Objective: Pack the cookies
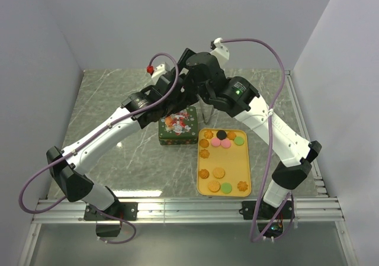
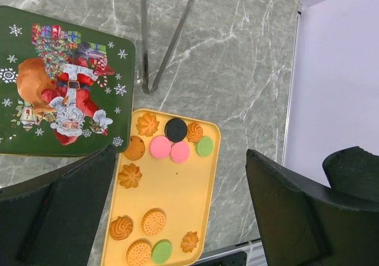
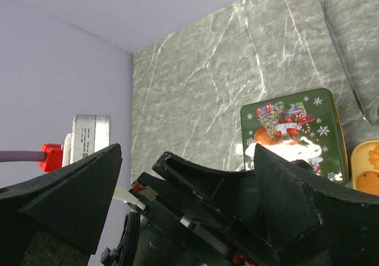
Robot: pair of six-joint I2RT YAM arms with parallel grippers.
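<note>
The cookies (image 1: pixel 221 139) lie on a yellow tray (image 1: pixel 232 162): a cluster at its far end, one at the left rim, several at the near end. In the left wrist view the pink (image 2: pixel 160 147), black (image 2: pixel 176 130) and green (image 2: pixel 205 146) ones show far below on the tray (image 2: pixel 177 195). A shut green Santa tin (image 1: pixel 177 125) stands left of the tray. My left gripper (image 2: pixel 180 158) is open and empty, raised high over the tin and tray. My right gripper (image 3: pixel 186 153) is open and empty, raised above the left arm's wrist.
Metal tongs (image 2: pixel 159 41) lie on the marble table beyond the tray, beside the tin (image 2: pixel 59 82). The two arms meet close together above the table's middle (image 1: pixel 189 82). Walls close in the left, back and right.
</note>
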